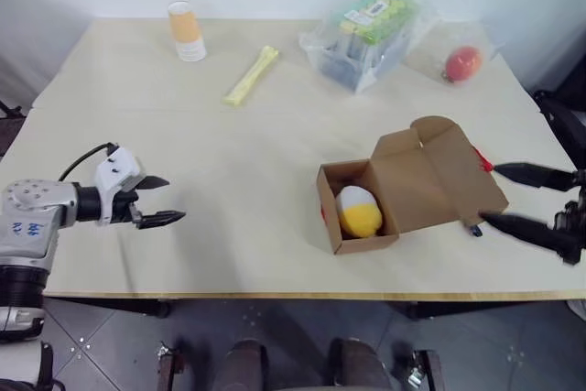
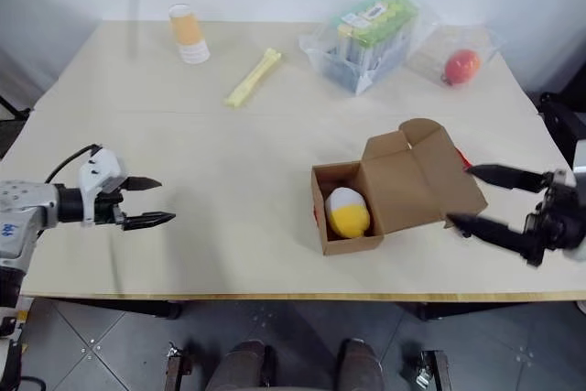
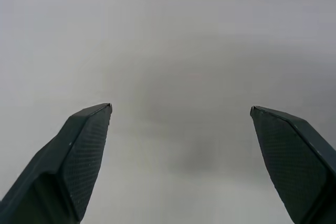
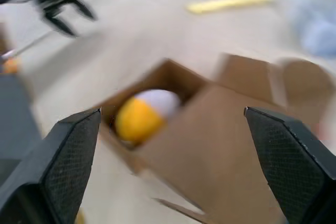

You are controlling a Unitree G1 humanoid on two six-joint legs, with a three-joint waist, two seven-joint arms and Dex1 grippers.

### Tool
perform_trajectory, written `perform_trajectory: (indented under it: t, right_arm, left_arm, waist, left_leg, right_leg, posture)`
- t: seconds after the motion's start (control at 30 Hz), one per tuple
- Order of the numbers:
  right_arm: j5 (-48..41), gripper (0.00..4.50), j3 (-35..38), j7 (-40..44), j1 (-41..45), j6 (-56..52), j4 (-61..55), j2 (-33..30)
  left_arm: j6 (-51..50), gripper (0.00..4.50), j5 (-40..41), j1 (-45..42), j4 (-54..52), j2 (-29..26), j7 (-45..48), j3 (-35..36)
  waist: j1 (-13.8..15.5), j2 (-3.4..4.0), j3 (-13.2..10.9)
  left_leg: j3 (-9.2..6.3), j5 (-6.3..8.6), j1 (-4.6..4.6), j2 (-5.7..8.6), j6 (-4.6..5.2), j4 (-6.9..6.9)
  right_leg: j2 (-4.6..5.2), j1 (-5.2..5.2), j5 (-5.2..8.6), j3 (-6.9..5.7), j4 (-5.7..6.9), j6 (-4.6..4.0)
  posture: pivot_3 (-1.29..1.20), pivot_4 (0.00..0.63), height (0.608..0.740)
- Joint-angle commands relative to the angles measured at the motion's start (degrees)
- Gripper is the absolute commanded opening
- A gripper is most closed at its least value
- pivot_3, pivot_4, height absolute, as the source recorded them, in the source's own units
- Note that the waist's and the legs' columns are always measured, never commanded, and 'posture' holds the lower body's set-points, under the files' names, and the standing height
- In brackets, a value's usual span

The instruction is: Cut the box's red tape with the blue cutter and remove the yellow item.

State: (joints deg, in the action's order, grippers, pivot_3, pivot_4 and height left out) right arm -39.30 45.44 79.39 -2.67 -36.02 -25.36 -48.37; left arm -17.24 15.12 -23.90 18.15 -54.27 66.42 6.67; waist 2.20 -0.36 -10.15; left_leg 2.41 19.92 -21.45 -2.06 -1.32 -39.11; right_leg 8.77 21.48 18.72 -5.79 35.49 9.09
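The brown box [image 1: 351, 233] stands open near the table's front right, its lid [image 1: 430, 180] folded back to the right. Inside lies the yellow item [image 1: 359, 212], yellow half toward me, white half behind; the right wrist view also shows the yellow item [image 4: 140, 118]. A bit of red tape [image 1: 482, 161] shows at the lid's far right edge. A small dark-blue tip, apparently the blue cutter [image 1: 474, 230], peeks from under the lid. My right gripper [image 1: 489, 194] hangs open and empty just right of the lid. My left gripper [image 1: 163, 200] is open and empty, far left of the box.
At the back stand an orange-and-white cup [image 1: 187, 31], a pale-yellow stick [image 1: 251, 75], a clear plastic container [image 1: 366, 36] with green packs, and a bag with a red-orange fruit [image 1: 463, 62]. The table's front edge [image 1: 275, 295] runs just below the box.
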Motion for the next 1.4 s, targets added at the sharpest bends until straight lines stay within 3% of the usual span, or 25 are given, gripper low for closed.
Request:
perform_trajectory:
  t: [0.03, 0.1, 0.23, 0.3, 0.43, 0.57, 0.8, 0.93, 1.2, 1.4]
  right_arm:
    - [0.8, 4.5, 4.5, 0.2, -4.3, 7.5, -3.7, 1.0]
    - [-0.6, 4.5, 5.4, -2.0, -4.5, 8.8, -4.4, 1.1]
    - [-6.5, 4.5, 8.3, -0.2, -10.2, 9.4, -8.2, 2.8]
    - [-7.7, 4.5, 8.4, -0.5, -11.8, 10.7, -8.5, 3.5]
    - [-9.0, 4.5, 9.7, -4.1, -16.7, 11.3, -11.2, 5.8]
    - [-10.4, 4.5, 11.7, -7.3, -22.5, 12.2, -15.1, 8.8]
    - [-11.2, 4.5, 12.5, -13.8, -32.2, 16.3, -22.1, 16.9]
    - [-10.8, 4.5, 11.2, -16.0, -35.3, 19.0, -23.3, 19.2]
    - [-12.9, 4.5, 8.1, -22.4, -33.5, 21.3, -23.6, 18.1]
    - [-16.7, 4.5, 4.4, -26.4, -28.7, 20.8, -22.4, 15.4]
  left_arm:
    - [-4.5, 4.48, 4.4, -5.3, -7.4, 3.2, -1.5, 0.6]
    - [-9.2, 4.48, 4.8, -11.4, -9.6, 6.2, -2.4, -2.3]
    - [-26.9, 4.48, 5.6, -29.3, -11.9, 16.2, 3.3, -17.8]
    - [-25.3, 4.48, 3.3, -32.5, -12.3, 18.5, 7.2, -24.0]
    - [-24.5, 4.48, -2.6, -41.7, -5.3, 30.9, 4.6, -34.1]
    - [-19.4, 4.48, -9.8, -45.1, 1.1, 39.2, 0.7, -40.6]
    - [-9.9, 4.48, -18.6, -46.9, 10.4, 43.8, -0.5, -46.1]
    - [-2.2, 3.64, -20.6, -48.3, 16.3, 46.6, -2.9, -43.9]
    - [5.8, 3.64, -18.0, -54.0, 28.7, 51.8, -3.9, -34.0]
    - [5.0, 3.64, -4.4, -56.0, 34.9, 50.0, -2.3, -14.3]
  waist:
    - [0.9, -0.02, 0.0]
    - [1.5, -0.11, -0.1]
    - [2.4, -0.33, 0.0]
    - [1.7, -0.3, 0.0]
    - [0.4, -0.28, 0.0]
    - [0.4, -0.26, 0.0]
    - [0.7, -0.23, 0.0]
    - [0.8, -0.23, 0.0]
    - [0.9, -0.24, 0.0]
    - [0.3, -0.22, 0.0]
  left_leg:
    - [0.01, 0.01, -0.01, 0.01, 0.01, -0.04]
    - [0.01, 0.0, -0.03, 0.05, 0.04, -0.17]
    - [-0.18, -0.04, -0.09, 0.05, 0.07, -0.47]
    - [-0.06, 0.02, -0.05, 0.1, 0.1, -0.46]
    - [0.2, 0.08, 0.19, 0.09, 0.13, -0.09]
    - [0.28, 0.06, 0.15, 0.09, 0.14, -0.07]
    - [0.45, 0.06, 0.17, 0.09, 0.16, -0.05]
    - [0.61, 0.07, 0.14, 0.11, 0.24, -0.05]
    - [0.67, 0.09, 0.1, 0.11, 0.3, -0.06]
    - [0.71, 0.09, 0.14, 0.09, 0.31, -0.04]
  right_leg:
    - [0.0, -0.02, 0.0, 0.01, 0.0, 0.0]
    - [0.01, -0.06, -0.02, 0.04, 0.02, 0.0]
    - [-0.01, -0.19, -0.06, -0.03, 0.16, -0.03]
    - [0.0, -0.21, -0.11, 0.07, 0.11, 0.05]
    - [-0.02, -0.14, -0.1, 0.17, -0.03, 0.04]
    - [-0.02, -0.05, -0.1, 0.25, -0.08, 0.03]
    - [-0.02, -0.01, -0.1, 0.43, -0.22, 0.03]
    - [-0.03, -0.04, -0.1, 0.54, -0.49, 0.03]
    - [-0.02, 0.01, -0.1, 0.59, -0.52, 0.03]
    - [-0.03, 0.07, -0.1, 0.6, -0.41, 0.03]
  posture:
    - [0.0, 0.15, 0.74]
    - [0.0, 0.15, 0.74]
    - [0.0, 0.15, 0.74]
    - [0.0, 0.15, 0.74]
    - [0.0, 0.15, 0.74]
    - [0.0, 0.15, 0.74]
    - [0.0, 0.15, 0.74]
    - [0.0, 0.15, 0.74]
    - [0.0, 0.15, 0.74]
    - [0.0, 0.15, 0.74]
